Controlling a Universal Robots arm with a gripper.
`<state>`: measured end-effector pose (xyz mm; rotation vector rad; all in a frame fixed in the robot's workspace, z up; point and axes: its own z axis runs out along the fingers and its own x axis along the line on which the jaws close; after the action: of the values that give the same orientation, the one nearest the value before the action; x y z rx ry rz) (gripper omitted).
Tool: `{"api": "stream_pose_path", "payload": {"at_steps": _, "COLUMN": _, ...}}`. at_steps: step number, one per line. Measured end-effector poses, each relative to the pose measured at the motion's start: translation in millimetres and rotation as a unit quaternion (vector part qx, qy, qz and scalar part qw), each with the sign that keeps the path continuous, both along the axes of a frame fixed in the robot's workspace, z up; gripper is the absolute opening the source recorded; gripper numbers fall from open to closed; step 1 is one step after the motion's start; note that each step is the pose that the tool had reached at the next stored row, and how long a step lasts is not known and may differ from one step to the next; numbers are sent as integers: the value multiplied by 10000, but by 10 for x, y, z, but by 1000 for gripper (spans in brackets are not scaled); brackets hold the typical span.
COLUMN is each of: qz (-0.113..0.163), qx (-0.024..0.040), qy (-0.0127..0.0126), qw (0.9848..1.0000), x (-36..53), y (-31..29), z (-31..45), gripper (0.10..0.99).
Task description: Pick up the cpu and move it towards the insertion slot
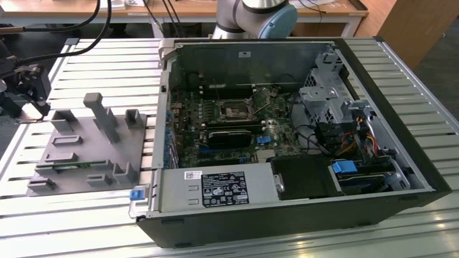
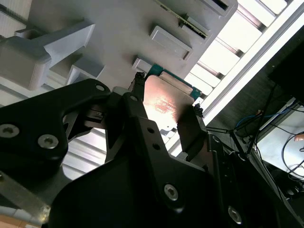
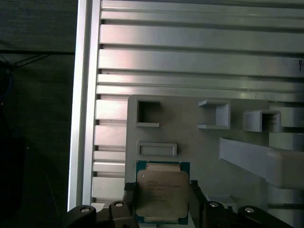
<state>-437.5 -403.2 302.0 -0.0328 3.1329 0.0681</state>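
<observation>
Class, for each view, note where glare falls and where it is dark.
Second wrist view: pinkish glare on the small square silvery-topped cpu, aluminium slatted table washed out. First wrist view: cpu evenly lit. Exterior view: table glares, open black computer case dim inside.
</observation>
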Motion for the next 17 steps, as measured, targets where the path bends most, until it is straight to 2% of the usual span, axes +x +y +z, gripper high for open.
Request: {"api": "stream_pose_path", "payload": {"at_steps": 17, "qz": 0, "qx": 1, "qy": 1, "qw": 10000, "x": 0, "y": 0, "z": 37, "gripper": 525}}
